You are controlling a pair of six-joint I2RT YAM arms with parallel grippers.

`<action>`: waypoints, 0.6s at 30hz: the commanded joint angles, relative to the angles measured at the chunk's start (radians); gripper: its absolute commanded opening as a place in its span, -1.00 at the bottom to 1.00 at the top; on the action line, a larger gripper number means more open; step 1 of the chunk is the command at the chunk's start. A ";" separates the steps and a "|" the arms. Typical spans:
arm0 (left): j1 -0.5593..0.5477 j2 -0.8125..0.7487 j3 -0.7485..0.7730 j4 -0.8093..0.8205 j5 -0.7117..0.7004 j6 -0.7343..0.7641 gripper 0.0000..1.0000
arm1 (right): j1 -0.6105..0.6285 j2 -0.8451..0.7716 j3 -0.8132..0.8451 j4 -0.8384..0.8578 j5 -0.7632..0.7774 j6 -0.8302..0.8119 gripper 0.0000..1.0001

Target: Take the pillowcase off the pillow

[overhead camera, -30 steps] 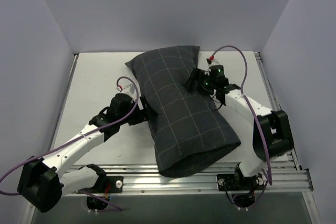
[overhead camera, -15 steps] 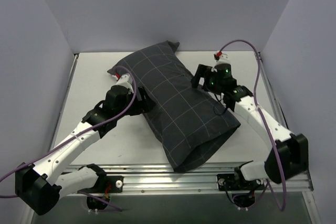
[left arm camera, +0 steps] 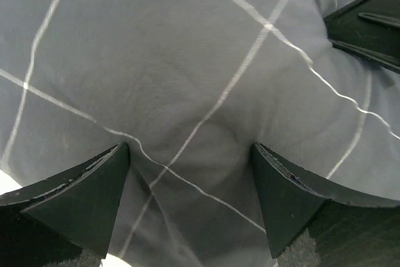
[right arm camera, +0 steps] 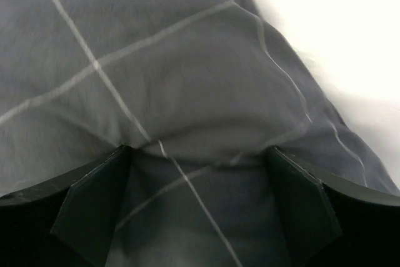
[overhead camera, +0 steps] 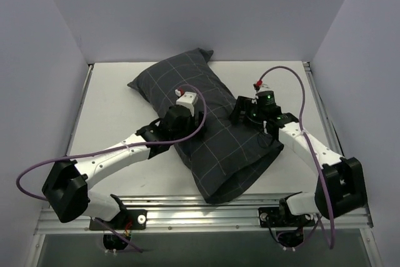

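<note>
Since the earlier frame the left gripper (overhead camera: pixel 195 109) has moved from the pillowcase's (overhead camera: pixel 212 148) left flank to above its middle. The right gripper (overhead camera: pixel 240 110) has moved level over the cloth's right side. The pillowcase itself has not shifted. It lies plump and diagonal on the table (overhead camera: pixel 112 98), from far left to the near edge.

Left wrist view: jaws spread wide, tips pressed into checked cloth, clamping nothing. Right wrist view: jaws likewise wide apart, a low ridge of cloth between them, not pinched. The two grippers face each other closely.
</note>
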 commanded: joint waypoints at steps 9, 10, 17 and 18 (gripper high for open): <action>0.120 -0.103 -0.131 0.005 -0.054 -0.116 0.73 | 0.120 0.556 0.473 0.209 -0.181 -0.061 0.61; 0.134 -0.114 -0.127 -0.010 -0.059 -0.108 0.74 | 0.124 0.570 0.507 0.211 -0.147 -0.057 0.61; 0.140 -0.169 0.028 -0.109 0.010 0.019 0.79 | 0.088 0.425 0.541 0.194 -0.002 0.006 0.67; 0.119 -0.169 0.048 -0.124 0.014 0.037 0.79 | 0.078 0.388 0.482 0.189 0.015 0.011 0.67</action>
